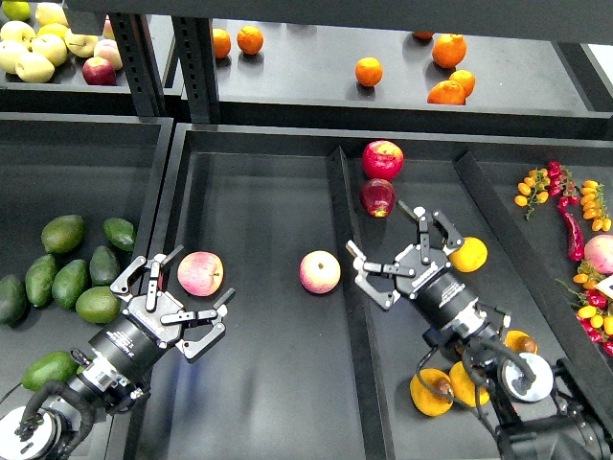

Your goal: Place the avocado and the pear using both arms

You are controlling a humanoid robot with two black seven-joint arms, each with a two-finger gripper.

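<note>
Several avocados lie in the left bin. The dark green ones [69, 284] sit among lighter ones [62, 233]. My left gripper [172, 305] is open and empty. It hovers just right of that pile, beside a pink apple [199, 273]. Orange-yellow pears lie in the right compartment. One pear [468, 254] sits right beside my right gripper [397, 251], which is open and empty. Another pear with a brown blotch [431, 393] lies near the front, partly behind my right arm.
A second pink apple [319, 271] lies in the centre tray [259, 192]. Two red apples [382, 159] sit behind the right gripper. A raised divider [347, 230] splits the tray. Oranges [369, 71] lie on the back shelf. Chillies and small tomatoes [565, 206] are at far right.
</note>
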